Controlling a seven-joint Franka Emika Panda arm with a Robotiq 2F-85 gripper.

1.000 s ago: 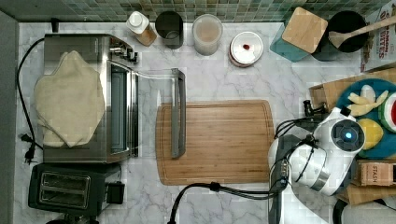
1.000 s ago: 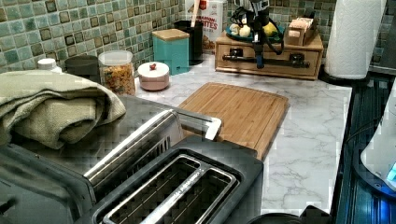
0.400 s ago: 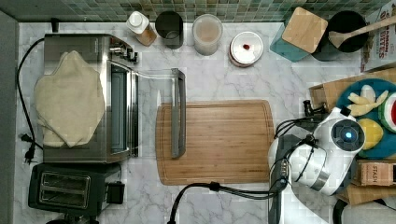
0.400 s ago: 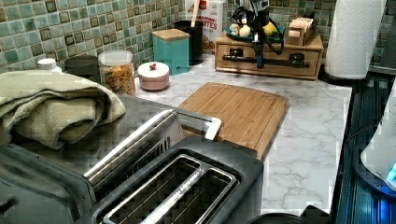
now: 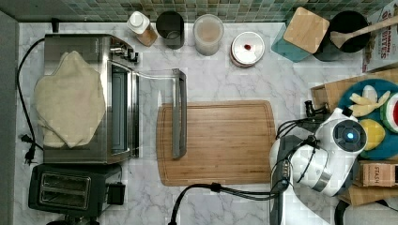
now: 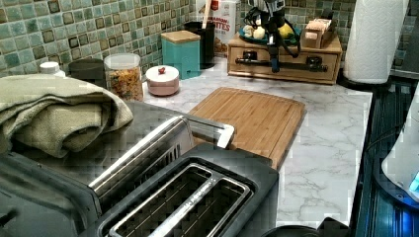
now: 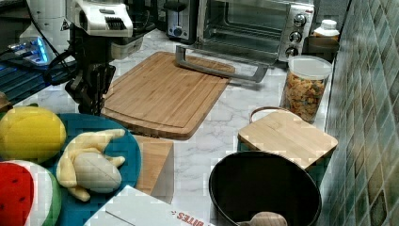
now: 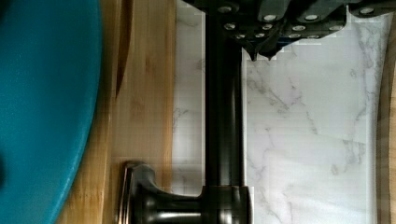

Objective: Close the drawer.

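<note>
Bamboo drawer (image 6: 296, 72) sits in stand under teal plate (image 5: 382, 147), top view's right. We judge it light, stiff; push at dark bar handle (image 8: 224, 116). Gripper (image 8: 262, 55) pinched together, empty, just beside handle.

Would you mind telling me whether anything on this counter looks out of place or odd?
The glass door of the toaster oven lies fully open, its bar handle resting over the cutting board edge. A folded towel also sits on top of the oven, odd for a heating appliance.
</note>
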